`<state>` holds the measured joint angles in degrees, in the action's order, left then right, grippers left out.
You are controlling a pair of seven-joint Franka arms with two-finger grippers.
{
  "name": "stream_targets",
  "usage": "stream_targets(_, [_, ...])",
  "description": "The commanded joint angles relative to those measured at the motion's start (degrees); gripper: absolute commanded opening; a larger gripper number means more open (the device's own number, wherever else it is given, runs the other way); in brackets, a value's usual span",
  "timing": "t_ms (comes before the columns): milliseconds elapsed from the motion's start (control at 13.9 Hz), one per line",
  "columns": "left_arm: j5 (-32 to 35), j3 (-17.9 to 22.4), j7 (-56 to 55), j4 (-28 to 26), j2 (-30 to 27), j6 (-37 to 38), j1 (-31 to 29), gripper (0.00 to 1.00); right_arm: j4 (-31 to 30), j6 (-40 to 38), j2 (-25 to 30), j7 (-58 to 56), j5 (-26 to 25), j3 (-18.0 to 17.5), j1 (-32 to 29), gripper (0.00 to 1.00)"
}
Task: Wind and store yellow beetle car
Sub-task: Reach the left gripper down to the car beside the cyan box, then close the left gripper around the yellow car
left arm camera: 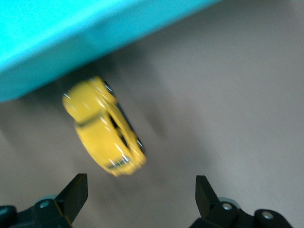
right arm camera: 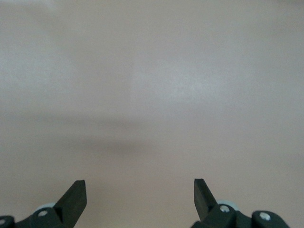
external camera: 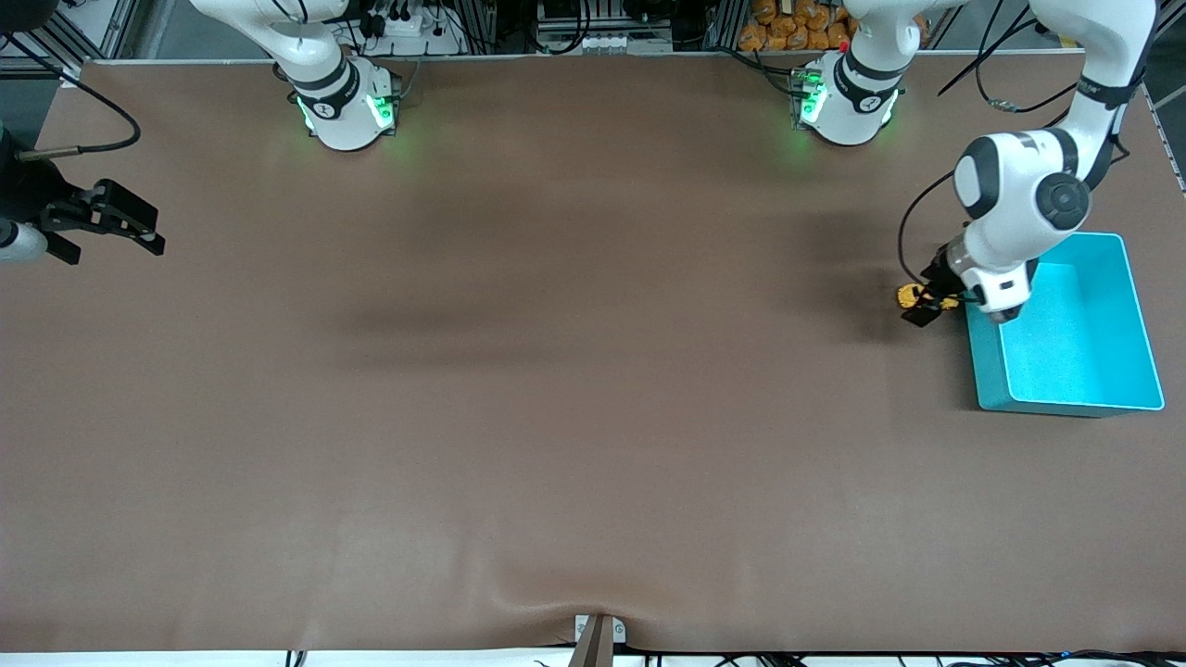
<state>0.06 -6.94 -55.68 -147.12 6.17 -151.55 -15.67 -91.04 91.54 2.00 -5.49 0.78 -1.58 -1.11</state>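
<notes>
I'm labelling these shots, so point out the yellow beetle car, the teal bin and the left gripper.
yellow beetle car [left arm camera: 104, 128]: left wrist view, on its roof.
teal bin [external camera: 1075, 338]: front view, on its bare floor.
left gripper [left arm camera: 141, 192]: left wrist view, midway between its open fingertips.

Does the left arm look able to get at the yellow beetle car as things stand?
Probably yes. The left gripper is open just above the yellow beetle car, which sits on the table beside the teal bin; nothing lies between. The bin wall is close, though.

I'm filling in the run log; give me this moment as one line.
left gripper: open, over yellow beetle car | car: on table beside teal bin, not gripped | right gripper: open, waiting
</notes>
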Motion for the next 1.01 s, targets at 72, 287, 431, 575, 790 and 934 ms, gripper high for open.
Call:
stream_targets(72, [-0.4,-0.7,-2.5,-3.0,-1.4,-4.3,-4.1,1.00,1.1,-0.8,-0.2,3.2,-0.9,-1.1,-1.0,1.00])
stream_targets(287, [-0.7,-0.8,-7.4,-2.9,-1.3,-5.0,-4.1,1.00,1.0,-1.1,-0.2,3.2,-0.9,-1.1,-1.2,1.00])
stream_targets(431, [-0.7,-0.8,-9.0,-2.9,-0.1,-6.6,-4.0,1.00,1.0,-1.1,-0.2,3.2,-0.9,-1.1,-1.1,1.00])
stream_targets(575, [-0.8,-0.8,-9.3,-3.0,1.4,-8.8,-4.1,1.00,1.0,-1.0,-0.3,3.2,-0.9,-1.1,-1.4,1.00])
stream_targets(790, [-0.8,-0.8,-9.8,-2.9,4.2,-10.0,-4.1,1.00,1.0,-1.2,-0.3,3.1,-0.9,-1.1,-1.4,1.00])
stream_targets(934, [-0.8,-0.7,-9.7,-2.8,5.9,-10.2,-4.1,1.00,0.9,-1.2,-0.3,3.2,-0.9,-1.1,-1.4,1.00])
